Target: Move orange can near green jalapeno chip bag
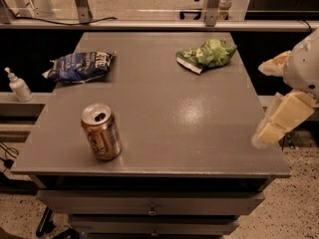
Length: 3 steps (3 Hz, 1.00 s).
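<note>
Grey table (189,113) bears orange can (101,132) front-left, blue bag (79,66) back-left, green jalapeno chip bag (207,55) back-right; pincer (273,101) beside right edge

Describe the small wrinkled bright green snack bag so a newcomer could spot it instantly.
On the grey table, look to the far right corner, beyond the gripper beside the right edge. The small wrinkled bright green snack bag lies there. It alone is green: the dark blue chip bag lies far left, the orange-copper metal can stands front left.
</note>
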Available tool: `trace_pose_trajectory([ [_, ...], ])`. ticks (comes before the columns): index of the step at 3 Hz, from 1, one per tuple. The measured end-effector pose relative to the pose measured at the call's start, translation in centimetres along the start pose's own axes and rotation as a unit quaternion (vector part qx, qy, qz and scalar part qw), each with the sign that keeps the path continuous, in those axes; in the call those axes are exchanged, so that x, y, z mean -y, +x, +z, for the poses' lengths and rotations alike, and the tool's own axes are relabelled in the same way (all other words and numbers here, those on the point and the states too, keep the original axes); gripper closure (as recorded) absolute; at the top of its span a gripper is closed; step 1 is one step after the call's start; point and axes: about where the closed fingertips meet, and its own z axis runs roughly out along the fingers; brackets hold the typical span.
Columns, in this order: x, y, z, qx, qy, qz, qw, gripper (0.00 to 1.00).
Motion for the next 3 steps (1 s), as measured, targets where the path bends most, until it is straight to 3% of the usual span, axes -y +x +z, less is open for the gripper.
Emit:
trace_pose_trajectory([
  [1,-1.2,-0.8,2.1,0.062,-0.022,0.030,0.9974,0.00],
  [2,-2.2,-1.9,4.0,0.123,-0.036,0.047,0.9907,0.00],
  [3,-3.5,-4.9,6.3,0.195,-0.044,0.041,0.9790,0.00],
])
